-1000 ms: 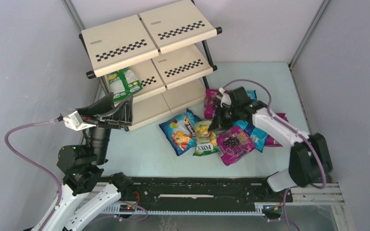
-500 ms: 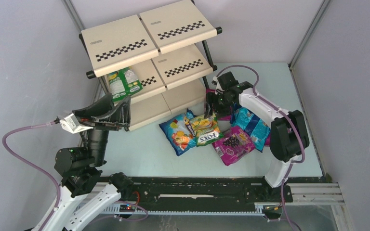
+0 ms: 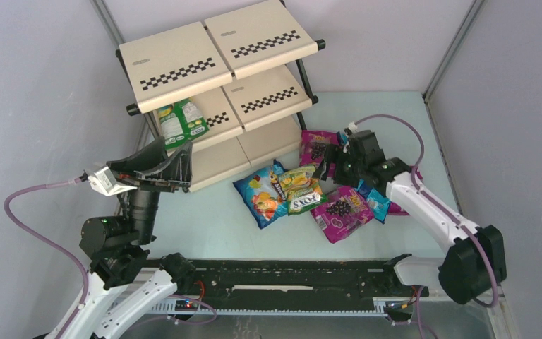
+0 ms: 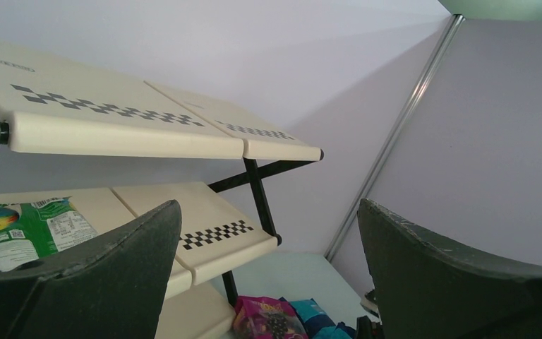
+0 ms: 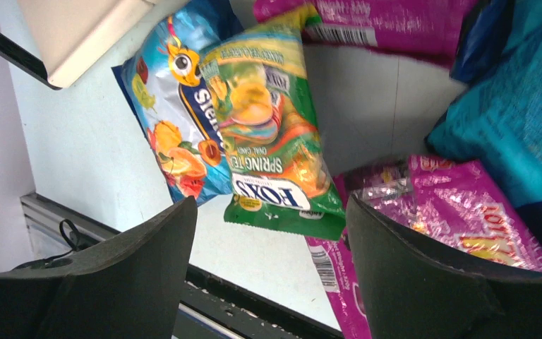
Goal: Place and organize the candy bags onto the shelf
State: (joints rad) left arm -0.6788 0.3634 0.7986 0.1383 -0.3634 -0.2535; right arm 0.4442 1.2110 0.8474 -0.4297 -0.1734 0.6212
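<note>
Right jaws wide, empty, green-yellow bag (image 5: 272,134) overlapping blue bag (image 5: 159,106), magenta bag (image 5: 459,212) alongside, left jaws wide, empty, facing shelf (image 4: 113,131).

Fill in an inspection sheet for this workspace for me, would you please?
Surface: pale green table, no spills seen.
Job's things: shelf at far left; one green bag on its middle tier; blue fruit bag, green-yellow bag, magenta bags and teal bag piled on the table.
Clutter: nothing seen.
Grippers: left gripper open, empty, raised beside the shelf; right gripper open, empty, over the pile.
Cables: purple cable looping from each wrist.
Surroundings: grey walls; black rail at near edge.
</note>
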